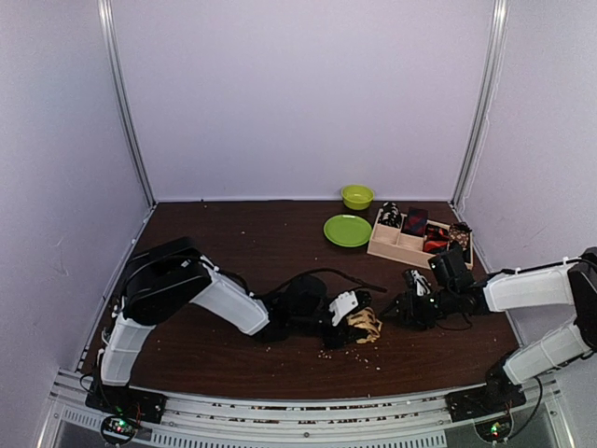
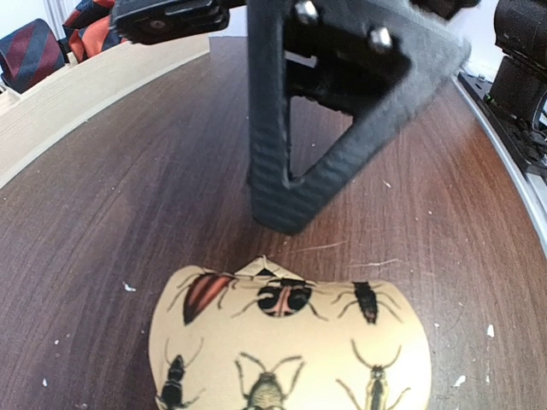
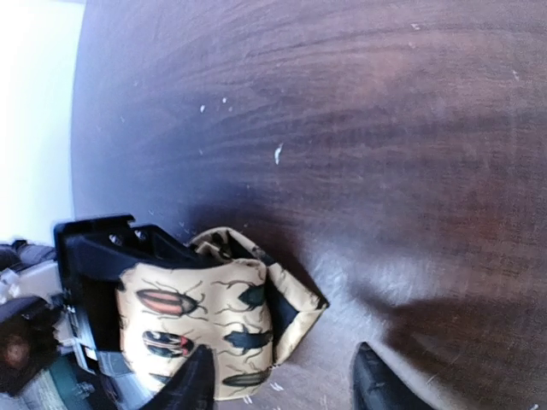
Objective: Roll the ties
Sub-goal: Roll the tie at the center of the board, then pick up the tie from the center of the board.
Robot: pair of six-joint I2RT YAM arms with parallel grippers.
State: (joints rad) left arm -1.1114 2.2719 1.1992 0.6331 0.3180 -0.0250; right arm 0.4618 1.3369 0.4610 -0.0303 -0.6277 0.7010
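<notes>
Progress of the tie-rolling task, read from the arm bases outward. Nearest, at mid-table (image 1: 233,247), the tan insect-print tie (image 1: 366,326) lies as a compact roll instead of a flat strip, resting on the wood and touching the left gripper (image 1: 349,311). The right wrist view shows the left gripper's black frame pressed against one side of the roll, but whether it is clamping the fabric or merely bracing it cannot be told. One folded flap (image 3: 295,307) sticks out from the bundle, so the roll is judged nearly complete but not yet tidy. In the left wrist view a black triangular finger (image 2: 325,120) hangs just above the roll's upper edge without touching it; which arm owns it is unclear. Just beyond the roll, the right gripper (image 1: 409,308) hovers low with its fingertips spread apart and nothing between them, one tip close beside the fabric. Pale crumbs (image 1: 326,353) dot the wood around the roll. Farther back on the right stands the wooden tray (image 1: 399,252), well apart from the roll; its far compartments hold rolled ties (image 1: 414,221) in dark, red and black-white patterns, while its near-left compartments look unfilled. Beside it are a green plate (image 1: 347,230) and, farthest, a green bowl (image 1: 357,196). Judged remaining: tucking the flap and carrying this last roll to the tray.
</notes>
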